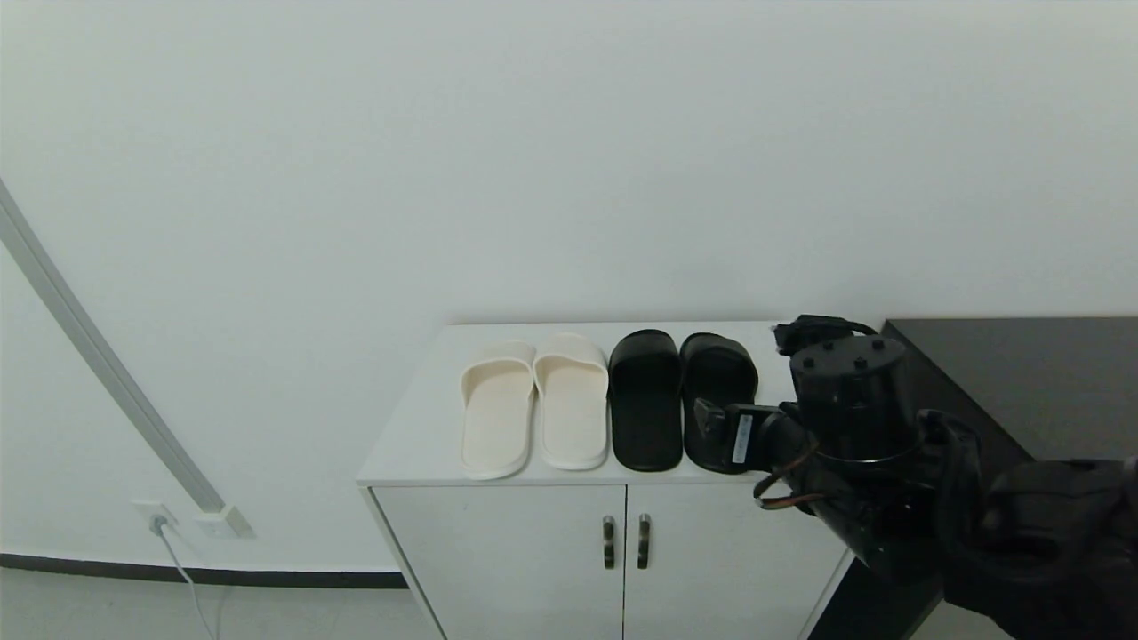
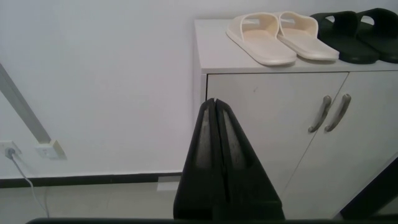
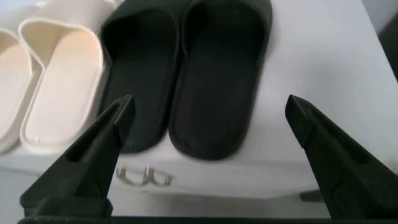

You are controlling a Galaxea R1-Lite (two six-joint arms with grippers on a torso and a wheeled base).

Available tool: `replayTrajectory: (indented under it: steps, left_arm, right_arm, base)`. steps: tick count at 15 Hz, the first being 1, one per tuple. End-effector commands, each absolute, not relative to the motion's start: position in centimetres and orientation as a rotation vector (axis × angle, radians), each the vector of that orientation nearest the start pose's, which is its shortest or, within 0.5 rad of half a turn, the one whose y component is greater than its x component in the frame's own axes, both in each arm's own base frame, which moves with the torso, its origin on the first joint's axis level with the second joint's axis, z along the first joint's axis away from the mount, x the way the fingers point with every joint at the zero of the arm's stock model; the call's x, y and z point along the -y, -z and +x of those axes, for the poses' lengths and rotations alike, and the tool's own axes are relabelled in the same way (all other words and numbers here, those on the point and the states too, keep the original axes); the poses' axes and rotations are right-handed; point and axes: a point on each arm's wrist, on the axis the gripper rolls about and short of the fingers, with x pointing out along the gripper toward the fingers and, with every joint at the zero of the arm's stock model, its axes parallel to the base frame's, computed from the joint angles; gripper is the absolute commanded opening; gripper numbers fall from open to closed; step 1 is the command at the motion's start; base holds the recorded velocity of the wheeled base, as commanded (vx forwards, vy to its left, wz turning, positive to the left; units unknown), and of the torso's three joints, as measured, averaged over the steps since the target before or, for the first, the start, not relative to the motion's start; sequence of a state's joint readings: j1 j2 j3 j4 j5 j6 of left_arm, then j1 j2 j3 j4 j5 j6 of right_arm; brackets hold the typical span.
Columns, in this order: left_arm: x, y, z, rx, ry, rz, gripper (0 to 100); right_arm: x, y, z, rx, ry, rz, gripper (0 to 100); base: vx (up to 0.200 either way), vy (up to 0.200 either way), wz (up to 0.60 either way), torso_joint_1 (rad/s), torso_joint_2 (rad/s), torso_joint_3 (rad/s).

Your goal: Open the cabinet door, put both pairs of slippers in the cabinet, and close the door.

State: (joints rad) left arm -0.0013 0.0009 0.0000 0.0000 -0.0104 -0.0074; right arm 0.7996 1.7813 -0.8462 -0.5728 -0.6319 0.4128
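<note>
Slippers of black rubbery plastic [image 1: 646,409] lay just beyond our right end effector [image 3: 209,102], its fingers spread wide near their heels. Our left end effector [image 2: 215,106] was pinched closed, low beside the white two-door cabinet [image 1: 418,427], doors [image 1: 729,569] shut. Cream slippers [image 1: 569,409] sat just beside the black pair on top.
</note>
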Motion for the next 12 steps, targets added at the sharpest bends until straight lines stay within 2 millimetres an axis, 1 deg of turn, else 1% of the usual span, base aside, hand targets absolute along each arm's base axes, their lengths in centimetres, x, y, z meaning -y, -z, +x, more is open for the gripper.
replayTrajectory:
  steps: [1, 2, 4, 6, 9, 12]
  left_arm:
    - [0.0, -7.6, -2.3, -0.002, 0.012, -0.008, 0]
    - [0.0, -7.6, -2.3, -0.002, 0.012, -0.008, 0]
    - [0.0, -7.6, -2.3, -0.002, 0.012, -0.008, 0]
    - [0.0, -7.6, -2.3, -0.002, 0.012, -0.008, 0]
    - [0.0, -7.6, -2.3, -0.002, 0.012, -0.008, 0]
    - [0.0, -7.6, -2.3, -0.002, 0.012, -0.008, 0]
  right_arm:
    - [-23.6, -15.5, 25.0, -0.299, -0.098, 0.140, 100]
    - [-24.0, -15.5, 25.6, -0.290, -0.086, 0.131, 100]
    - [-24.9, -15.1, 28.2, -0.274, -0.061, 0.113, 100]
    - [-25.2, -14.8, 30.0, -0.258, -0.043, 0.074, 100]
    - [-25.7, -14.2, 32.2, -0.248, -0.022, 0.053, 100]
    - [-26.5, -13.2, 33.2, -0.251, -0.022, 0.040, 100]
  base:
    - [0.000, 0.000, 0.00, 0.000, 0.00, 0.000]
    - [0.000, 0.000, 0.00, 0.000, 0.00, 0.000]
    - [0.000, 0.000, 0.00, 0.000, 0.00, 0.000]
    - [0.000, 0.000, 0.00, 0.000, 0.00, 0.000]
    - [0.000, 0.000, 0.00, 0.000, 0.00, 0.000]
    - [0.000, 0.000, 0.00, 0.000, 0.00, 0.000]
